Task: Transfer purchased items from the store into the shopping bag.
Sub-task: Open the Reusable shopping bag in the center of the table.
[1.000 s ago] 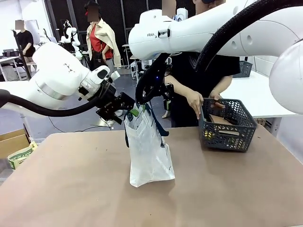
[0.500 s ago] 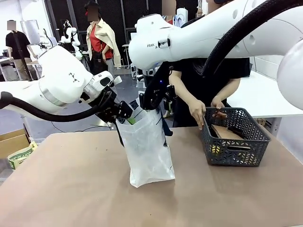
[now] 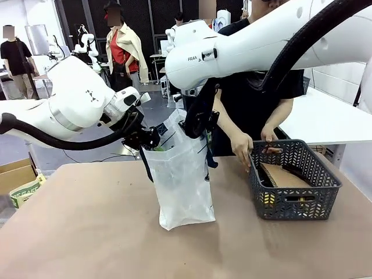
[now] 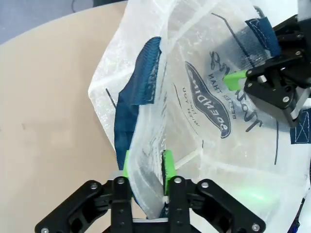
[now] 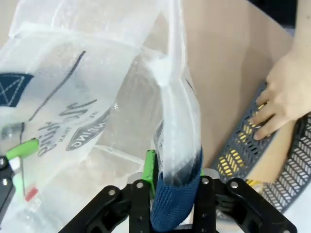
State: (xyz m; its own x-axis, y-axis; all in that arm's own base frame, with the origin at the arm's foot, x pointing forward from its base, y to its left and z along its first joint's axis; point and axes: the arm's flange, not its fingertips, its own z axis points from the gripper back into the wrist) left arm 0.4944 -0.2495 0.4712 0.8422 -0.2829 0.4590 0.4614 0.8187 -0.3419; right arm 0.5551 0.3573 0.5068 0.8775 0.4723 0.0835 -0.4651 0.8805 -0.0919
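Bright, even indoor light washes the table (image 3: 87, 232), the shopping bag (image 4: 214, 73) glinting softly in sharp wrist views bowed at their edges.

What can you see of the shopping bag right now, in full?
The shopping bag is translucent white crinkly plastic with navy strap handles and a navy logo with lettering. It stands upright on the table, left of the basket and apart from it. The left pincer is shut on one rim edge, the right pincer on the opposite edge with its navy strap, holding the mouth open. Contents can't be made out.
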